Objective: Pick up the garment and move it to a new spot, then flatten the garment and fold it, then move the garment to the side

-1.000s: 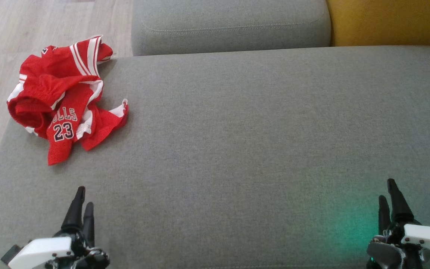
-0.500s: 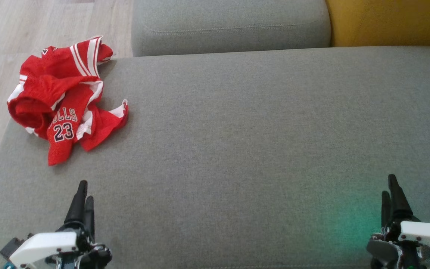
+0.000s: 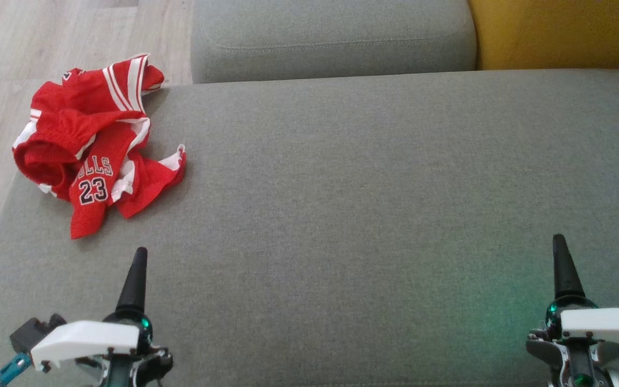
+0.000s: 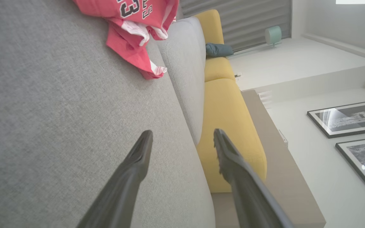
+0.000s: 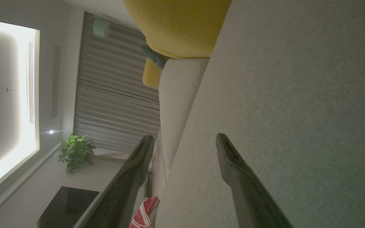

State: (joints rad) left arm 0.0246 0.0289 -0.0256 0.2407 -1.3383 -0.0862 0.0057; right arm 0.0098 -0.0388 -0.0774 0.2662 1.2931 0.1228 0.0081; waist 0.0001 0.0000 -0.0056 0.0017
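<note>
Because it lies crumpled at the sofa seat's (image 3: pixel 342 188) far-left corner, the red Bulls jersey (image 3: pixel 94 145) looks light, soft and floppy; I'd pinch a raised fold. Nearer, the left gripper (image 4: pixel 182 134) stands wide and empty; far right, the right gripper (image 5: pixel 185 137) likewise.

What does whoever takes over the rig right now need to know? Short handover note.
Left gripper: open, empty, over the sofa seat, short of the garment.
Right gripper: open, empty, at the seat's right side.
Garment: red jersey, crumpled at the seat's far left edge, untouched.
Done: nothing yet.
Left: pick it up, move it, flatten, fold, set aside.
</note>
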